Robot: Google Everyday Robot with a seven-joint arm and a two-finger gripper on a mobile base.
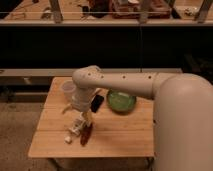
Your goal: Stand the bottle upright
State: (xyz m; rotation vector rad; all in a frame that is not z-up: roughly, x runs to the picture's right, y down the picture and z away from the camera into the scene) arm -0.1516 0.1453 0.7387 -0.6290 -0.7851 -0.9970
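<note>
Bottle (76,127): cream-white, lying tilted on the wooden surface (125,135), near its front-left part. Its pale cap end points toward the front-left corner and its body runs back up toward the arm. It is not upright, so the task is judged not yet done.

Pincer (82,118): at the end of the white arm, which reaches in from the right and bends down over the left half of the surface. It hangs well above the surface, with its jaws spread wide. Whether a finger touches the bottle cannot be told, and no grip on it is seen.

Progress: the approach appears incomplete, with the pincer still well above the surface. What is left, by judgement, is to lower the pincer, close on the body, raise and turn it until the cap points up, set the base flat on the wood, and let go. The dark red stick (86,134) lies just beside the bottle on its right and could be nudged as the bottle turns.

Count:
- One bottle.
- One dark red stick.
- One translucent cup (67,90), standing at the rear left, behind the arm's wrist.
- One green dish (121,101), right of centre and well apart from the bottle.
- One small dark item (97,103), between arm and dish, of a kind that cannot be told.
- One arm, with one pincer.
</note>
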